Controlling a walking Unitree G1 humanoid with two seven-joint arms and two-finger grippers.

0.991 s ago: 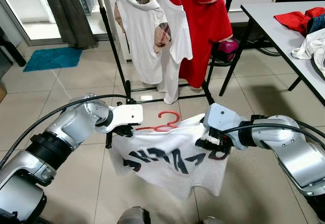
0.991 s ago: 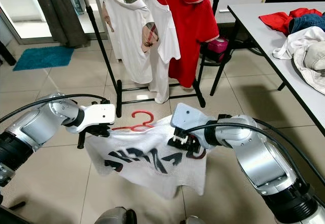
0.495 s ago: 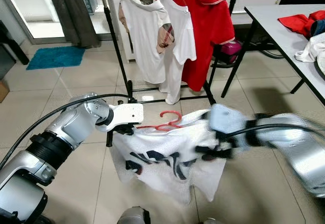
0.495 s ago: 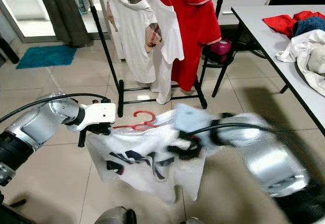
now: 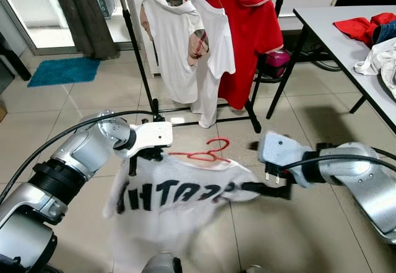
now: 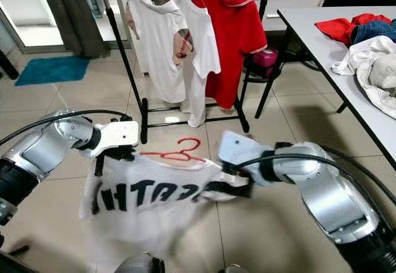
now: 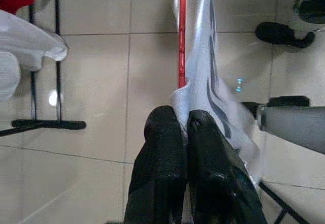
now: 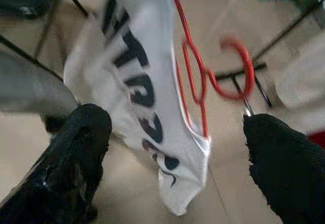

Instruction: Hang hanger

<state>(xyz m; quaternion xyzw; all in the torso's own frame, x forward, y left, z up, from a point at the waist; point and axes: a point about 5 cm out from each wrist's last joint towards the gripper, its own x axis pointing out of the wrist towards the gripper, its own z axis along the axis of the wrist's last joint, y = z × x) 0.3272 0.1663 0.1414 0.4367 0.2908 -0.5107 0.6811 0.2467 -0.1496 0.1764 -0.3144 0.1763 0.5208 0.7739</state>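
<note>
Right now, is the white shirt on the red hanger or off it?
On it. The red hanger runs inside the white shirt's shoulders, hook poking out the collar; the left gripper pinches one shoulder shut.

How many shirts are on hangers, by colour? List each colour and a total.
White: 3 (left rack shirt, middle rack shirt, lettered shirt)
Red: 1 (polo)
Total: 4
</note>
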